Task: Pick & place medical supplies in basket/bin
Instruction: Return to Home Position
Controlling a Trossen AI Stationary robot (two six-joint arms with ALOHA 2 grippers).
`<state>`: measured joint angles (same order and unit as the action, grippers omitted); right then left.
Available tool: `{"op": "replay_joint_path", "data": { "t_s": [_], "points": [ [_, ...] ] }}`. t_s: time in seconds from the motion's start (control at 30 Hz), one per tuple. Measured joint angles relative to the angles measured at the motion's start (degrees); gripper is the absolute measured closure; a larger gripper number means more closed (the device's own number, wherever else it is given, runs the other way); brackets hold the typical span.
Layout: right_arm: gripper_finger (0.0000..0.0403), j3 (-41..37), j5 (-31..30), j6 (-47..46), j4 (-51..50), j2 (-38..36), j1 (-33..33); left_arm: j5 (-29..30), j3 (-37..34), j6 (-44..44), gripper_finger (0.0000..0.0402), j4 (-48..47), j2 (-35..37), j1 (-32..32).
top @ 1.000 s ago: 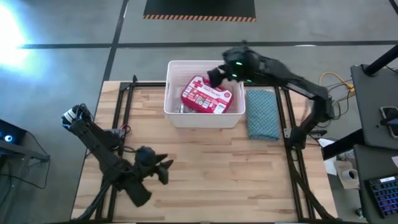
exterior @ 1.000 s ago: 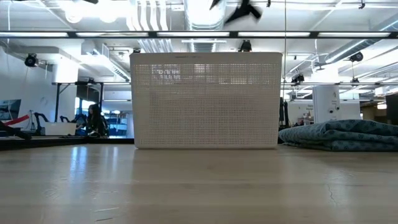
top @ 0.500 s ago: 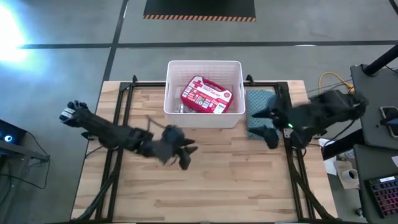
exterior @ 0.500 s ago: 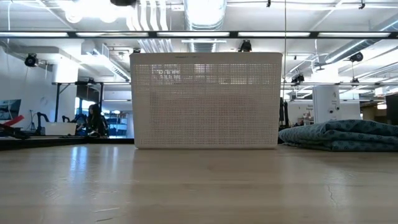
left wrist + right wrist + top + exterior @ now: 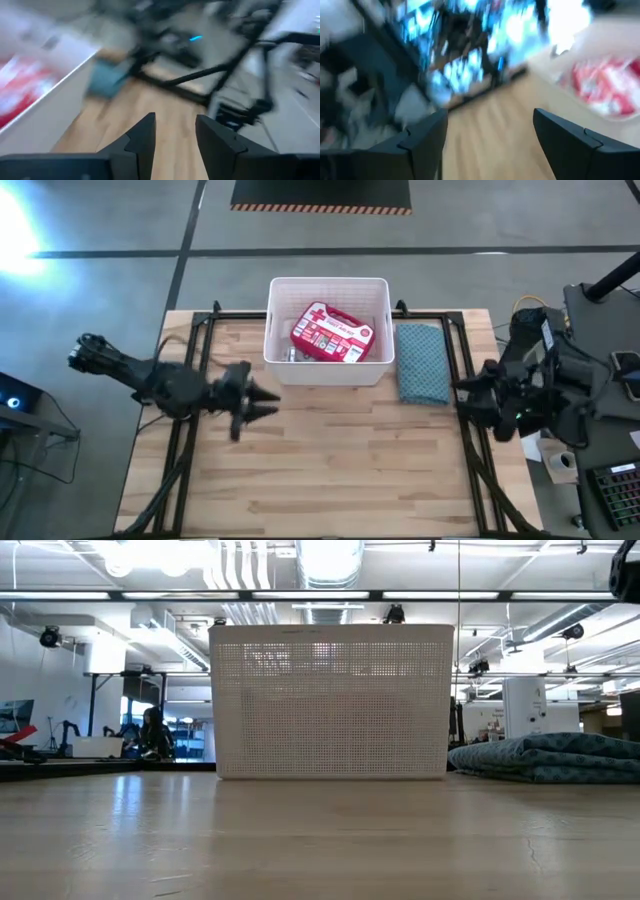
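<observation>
One table (image 5: 350, 480), one white bin (image 5: 378, 290) set at its 12 o'clock edge
The left gripper (image 5: 264, 403) is held at 9 o'clock, the right gripper (image 5: 490, 125) at 3, fingers spread on each; one blue cloth (image 5: 422, 362) lies just beside the bin, where one red first-aid case (image 5: 332, 333) is seen, smaller supplies (image 5: 290, 356) by it hard to make out

wrist views: motion-blurred | bin (image 5: 330, 700) wall hides its inside, low view | cloth (image 5: 560, 758) cut by edge

Bin (image 5: 276, 320) at the table's (image 5: 350, 470) far edge
First-aid case (image 5: 331, 333) lies inside; folded cloth (image 5: 424, 363) sits just right of the bin.
</observation>
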<state>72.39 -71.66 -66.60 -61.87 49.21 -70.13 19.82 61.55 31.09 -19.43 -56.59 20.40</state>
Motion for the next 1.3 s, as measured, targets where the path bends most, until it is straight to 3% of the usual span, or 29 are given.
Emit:
{"op": "replay_joint_path", "data": {
  "t_s": [0.13, 0.3, 0.4, 0.47, 0.53, 0.63, 0.77, 0.87, 0.93, 1.1, 1.3],
  "points": [
    [0.0119, -10.5, -14.0, -5.0, 6.6, -1.8, -0.6, -2.8, -12.6, -8.8, 0.0281, 17.7, 8.3, -0.9],
    [0.0113, -21.3, -16.2, -19.0, 8.8, -5.0, 0.4, -18.4, -32.0, -9.8, 0.0281, 39.1, 21.6, -8.5],
    [0.0109, -25.5, -17.3, -18.0, 18.6, -3.7, 4.0, -23.2, -39.0, -6.5, 0.0281, 45.8, 26.9, -14.5],
    [0.0108, -28.0, -15.6, -12.4, 31.0, -2.2, 6.9, -26.5, -41.6, -4.2, 0.0281, 46.5, 29.1, -17.8],
    [0.0108, -31.0, -10.1, -5.3, 46.9, 1.1, 11.2, -29.7, -43.2, -2.3, 0.0281, 46.5, 30.6, -20.6],
    [0.0112, -36.5, 3.3, 6.9, 71.3, 6.9, 17.2, -32.4, -44.4, 0.3, 0.0281, 46.6, 31.2, -23.3],
    [0.0111, -41.8, 30.5, 28.4, 106.4, 11.6, 30.1, -36.4, -44.7, 0.4, 0.0281, 46.8, 31.2, -25.4],
    [0.0107, -46.6, 52.8, 35.2, 118.4, 11.2, 40.6, -37.7, -44.8, -0.6, 0.0281, 46.4, 31.2, -27.2],
    [0.0104, -50.0, 60.2, 34.8, 121.4, 8.5, 45.7, -40.7, -45.0, -0.5, 0.0281, 46.3, 31.4, -28.8],
    [0.0099, -57.6, 62.9, 39.8, 120.5, -0.9, 46.2, -51.1, -45.3, 0.6, 0.0281, 45.3, 33.0, -30.6],
    [0.01, -66.2, 52.5, 47.0, 114.0, -17.3, 41.5, -47.8, -44.7, -3.0, 0.0281, 32.2, 40.2, -33.2]
  ]
}}
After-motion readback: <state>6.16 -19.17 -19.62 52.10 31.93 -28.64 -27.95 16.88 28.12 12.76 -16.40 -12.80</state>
